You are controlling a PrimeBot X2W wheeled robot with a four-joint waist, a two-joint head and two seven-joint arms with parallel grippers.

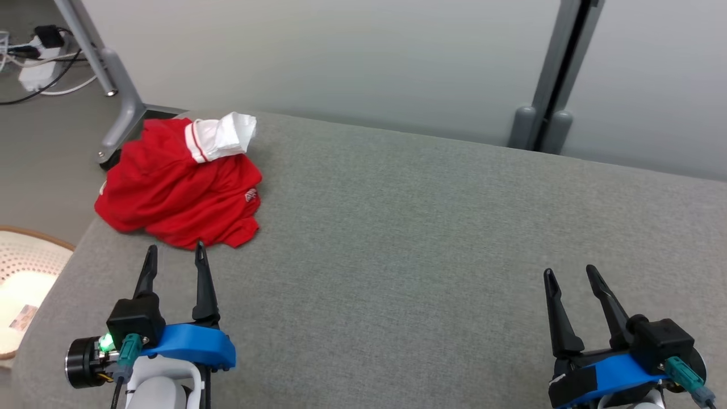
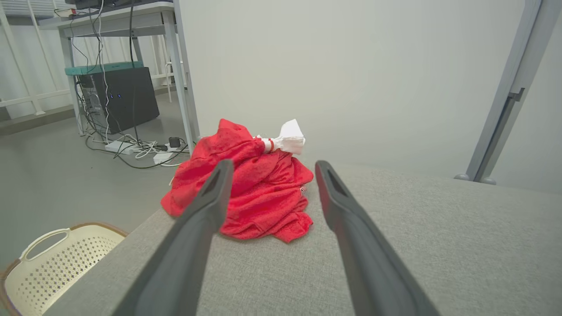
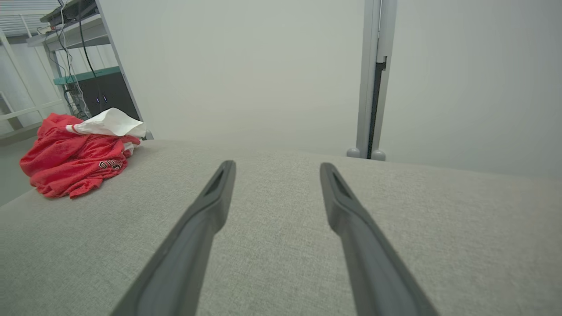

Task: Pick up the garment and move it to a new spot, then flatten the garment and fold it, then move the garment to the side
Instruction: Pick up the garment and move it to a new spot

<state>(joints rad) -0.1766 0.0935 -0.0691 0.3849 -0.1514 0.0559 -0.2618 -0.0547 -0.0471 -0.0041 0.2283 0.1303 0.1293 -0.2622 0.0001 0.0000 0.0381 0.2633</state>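
Note:
A crumpled red garment with a white sleeve lies bunched at the far left corner of the grey padded surface, partly hanging over its edge. My left gripper stands open just in front of the garment, fingertips close to its near hem, holding nothing. From the left wrist, the garment sits straight ahead between the open fingers. My right gripper is open at the near right, far from the cloth. The right wrist view has the garment at far left.
A cream perforated laundry basket stands on the floor left of the surface, also in the left wrist view as the basket. Grey frame legs, cables and a power strip lie behind. A grey post stands against the pale wall.

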